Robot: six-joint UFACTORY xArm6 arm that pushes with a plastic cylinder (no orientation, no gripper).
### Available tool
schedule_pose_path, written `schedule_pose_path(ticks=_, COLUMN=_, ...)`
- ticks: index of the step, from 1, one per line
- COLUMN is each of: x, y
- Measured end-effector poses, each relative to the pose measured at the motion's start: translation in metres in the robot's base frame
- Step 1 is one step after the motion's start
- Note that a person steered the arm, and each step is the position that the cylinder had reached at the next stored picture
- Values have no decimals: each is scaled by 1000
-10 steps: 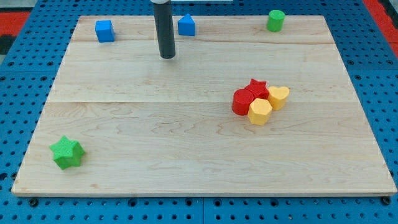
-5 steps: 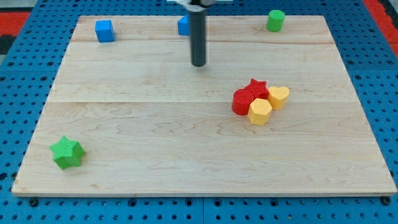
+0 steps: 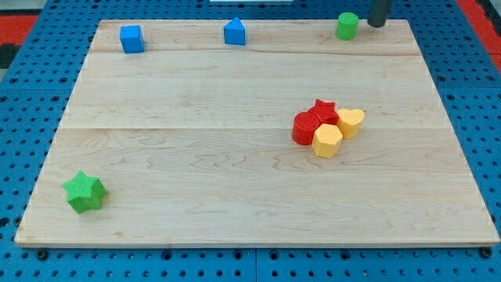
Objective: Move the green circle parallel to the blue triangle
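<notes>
The green circle [image 3: 347, 26] stands at the board's top edge, right of centre. The blue triangle [image 3: 235, 32] stands at the top edge near the middle, well to the left of it. My tip [image 3: 378, 23] is at the view's top, just to the right of the green circle, a small gap apart from it. Only the rod's lowest part shows.
A blue cube [image 3: 131, 38] sits at the top left. A red star [image 3: 322, 110], a red round block [image 3: 306, 128], a yellow hexagon [image 3: 327, 142] and a yellow heart [image 3: 351, 121] cluster right of centre. A green star [image 3: 84, 192] lies at the bottom left. The wooden board [image 3: 196, 157] lies on blue pegboard.
My tip has moved from the upper middle of the board, below the blue triangle, to the right and up to the green circle's right side. No block has moved.
</notes>
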State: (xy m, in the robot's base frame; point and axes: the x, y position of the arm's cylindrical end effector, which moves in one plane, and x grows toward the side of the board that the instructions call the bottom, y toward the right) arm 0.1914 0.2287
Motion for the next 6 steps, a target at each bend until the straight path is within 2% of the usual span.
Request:
schedule_pose_path(ticks=2, x=2, y=-88)
schedule_pose_path(ticks=3, x=2, y=-78)
schedule_pose_path(ticks=5, x=0, y=-123)
schedule_pose_path(ticks=6, x=0, y=-105)
